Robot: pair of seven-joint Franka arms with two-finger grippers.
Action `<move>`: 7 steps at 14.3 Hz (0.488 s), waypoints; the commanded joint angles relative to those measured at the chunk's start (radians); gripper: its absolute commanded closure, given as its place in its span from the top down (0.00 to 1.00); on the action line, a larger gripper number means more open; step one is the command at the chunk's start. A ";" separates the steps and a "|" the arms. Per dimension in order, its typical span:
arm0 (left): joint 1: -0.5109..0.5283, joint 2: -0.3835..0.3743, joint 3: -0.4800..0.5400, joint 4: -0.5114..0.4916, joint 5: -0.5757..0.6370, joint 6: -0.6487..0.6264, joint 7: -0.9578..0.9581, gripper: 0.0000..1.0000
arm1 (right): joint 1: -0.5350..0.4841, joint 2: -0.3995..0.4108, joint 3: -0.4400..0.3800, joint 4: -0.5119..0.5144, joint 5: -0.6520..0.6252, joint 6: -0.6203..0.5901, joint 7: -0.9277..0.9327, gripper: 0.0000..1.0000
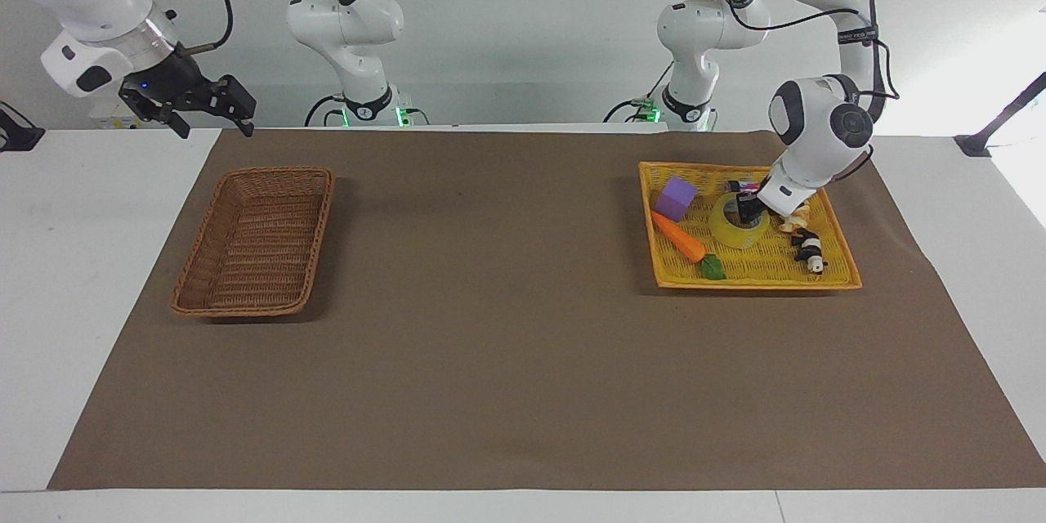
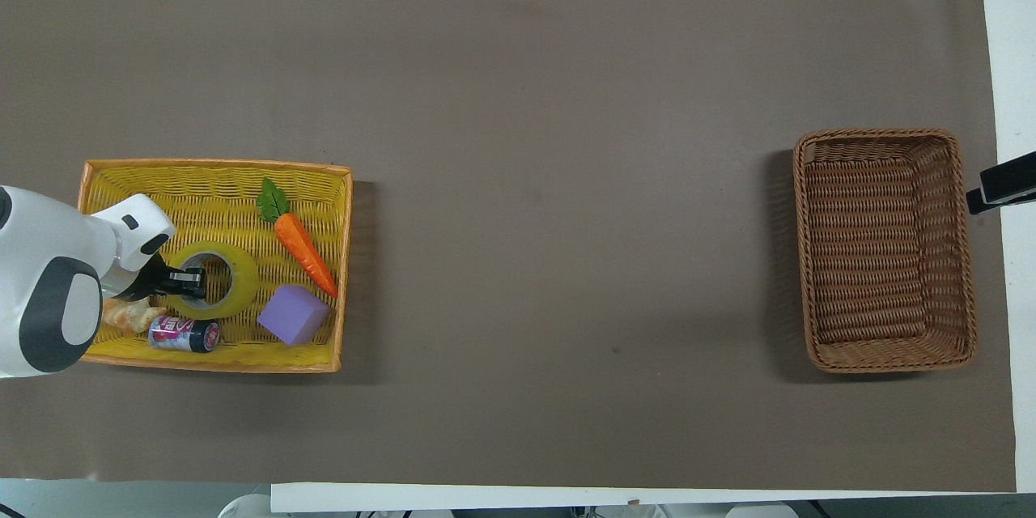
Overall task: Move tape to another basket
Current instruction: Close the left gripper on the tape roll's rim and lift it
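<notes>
The left gripper (image 1: 748, 208) pinches the wall of the yellow packing tape roll (image 2: 212, 279), one finger in the core, the roll lying in the yellow tray basket (image 2: 218, 170) beside a small can (image 2: 184, 334) whose label I cannot read. This looks like the grasp step; next comes a lift and carry to the brown wicker basket (image 1: 255, 241), beside which the right gripper (image 1: 196, 106) waits, jaws spread.
</notes>
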 commanded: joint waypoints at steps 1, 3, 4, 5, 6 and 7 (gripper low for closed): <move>-0.008 0.013 0.003 0.163 0.009 -0.173 -0.003 0.00 | -0.005 -0.021 0.007 -0.023 -0.003 0.017 0.011 1.00; -0.017 0.013 0.002 0.264 -0.053 -0.262 -0.013 0.00 | -0.005 -0.021 0.007 -0.023 -0.003 0.017 0.011 1.00; -0.021 0.013 -0.001 0.300 -0.118 -0.287 -0.030 0.00 | -0.005 -0.021 0.007 -0.023 -0.003 0.017 0.011 1.00; -0.043 0.012 -0.004 0.323 -0.155 -0.302 -0.077 0.00 | -0.007 -0.021 0.007 -0.023 -0.003 0.017 0.011 1.00; -0.086 0.009 -0.004 0.329 -0.169 -0.304 -0.131 0.00 | -0.005 -0.021 0.007 -0.025 -0.003 0.017 0.011 1.00; -0.121 0.003 -0.006 0.331 -0.187 -0.297 -0.197 0.00 | -0.005 -0.021 0.007 -0.025 -0.003 0.017 0.011 1.00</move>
